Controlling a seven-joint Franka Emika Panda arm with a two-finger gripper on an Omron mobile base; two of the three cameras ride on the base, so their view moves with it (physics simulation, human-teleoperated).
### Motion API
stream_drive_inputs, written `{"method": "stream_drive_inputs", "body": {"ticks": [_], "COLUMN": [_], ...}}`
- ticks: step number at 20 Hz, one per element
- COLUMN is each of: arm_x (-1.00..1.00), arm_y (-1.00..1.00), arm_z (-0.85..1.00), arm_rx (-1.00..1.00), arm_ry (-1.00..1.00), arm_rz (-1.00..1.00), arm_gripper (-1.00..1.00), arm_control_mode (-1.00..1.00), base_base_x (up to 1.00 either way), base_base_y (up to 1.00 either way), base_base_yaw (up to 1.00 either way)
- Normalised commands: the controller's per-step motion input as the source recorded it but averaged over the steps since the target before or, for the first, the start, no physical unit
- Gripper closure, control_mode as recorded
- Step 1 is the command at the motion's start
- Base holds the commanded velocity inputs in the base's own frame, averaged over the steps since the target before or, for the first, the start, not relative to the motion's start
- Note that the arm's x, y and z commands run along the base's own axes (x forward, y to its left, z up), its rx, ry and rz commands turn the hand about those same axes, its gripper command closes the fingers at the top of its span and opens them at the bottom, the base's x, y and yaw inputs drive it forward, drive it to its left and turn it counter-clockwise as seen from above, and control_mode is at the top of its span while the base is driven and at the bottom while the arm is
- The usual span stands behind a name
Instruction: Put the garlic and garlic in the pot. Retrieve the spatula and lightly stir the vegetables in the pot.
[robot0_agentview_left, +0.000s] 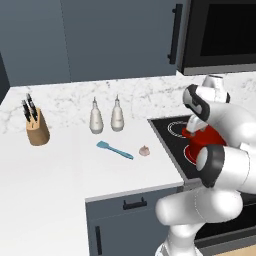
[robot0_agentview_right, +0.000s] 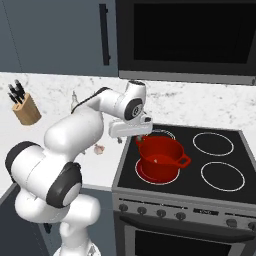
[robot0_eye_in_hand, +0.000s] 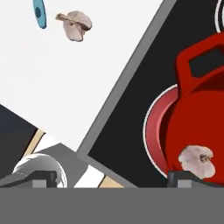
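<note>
**One garlic in, one still out on the counter**

So the red pot (robot0_agentview_right: 160, 158) sits on the front left burner of the stove (robot0_agentview_right: 220, 150), and one garlic bulb (robot0_eye_in_hand: 196, 160) is already lying inside it. The gripper (robot0_agentview_right: 141, 138) hovers right above the pot's left rim with its fingers spread wide apart and nothing between them.

The second garlic bulb (robot0_agentview_left: 144, 151) sits on the white counter (robot0_agentview_left: 55, 170), close to the counter's right edge where it meets the stove. The light-blue spatula (robot0_agentview_left: 115, 149) lies just to its left, handle end pointing toward the bulb, apart from it but near.

What could go wrong, as I see it:
- The bulb is small and lumpy, so a pinch that's off-centre could squirt it sideways, either into the spatula or toward the stove gap.
- It's near the spatula handle, so a wide-open approach from the wrong angle might nudge the spatula and leave it harder to grab.
- Swinging off the pot low could clip its rim or loop handle and slide it off the burner.

Room-wise it's decent: the front of the counter is bare, and the two bottles (robot0_agentview_left: 106, 116) and the knife block (robot0_agentview_left: 37, 128) stand well back near the wall.
</note>
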Motion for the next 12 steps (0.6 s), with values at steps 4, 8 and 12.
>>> {"method": "stream_drive_inputs", "body": {"ticks": [4, 8, 12], "arm_x": [0.0, -0.02, 0.0], "arm_y": [0.55, 0.58, 0.62], "arm_z": [0.0, 0.0, 0.0], "arm_rx": [0.02, 0.0, 0.0], "arm_ry": [0.03, 0.01, 0.06], "arm_rz": [0.0, 0.0, 0.0], "arm_gripper": [-1.0, -1.0, -1.0], "arm_control_mode": [-1.0, -1.0, -1.0], "base_base_x": [0.0, 0.0, 0.0], "base_base_y": [0.0, 0.0, 0.0], "base_base_yaw": [0.0, 0.0, 0.0]}}
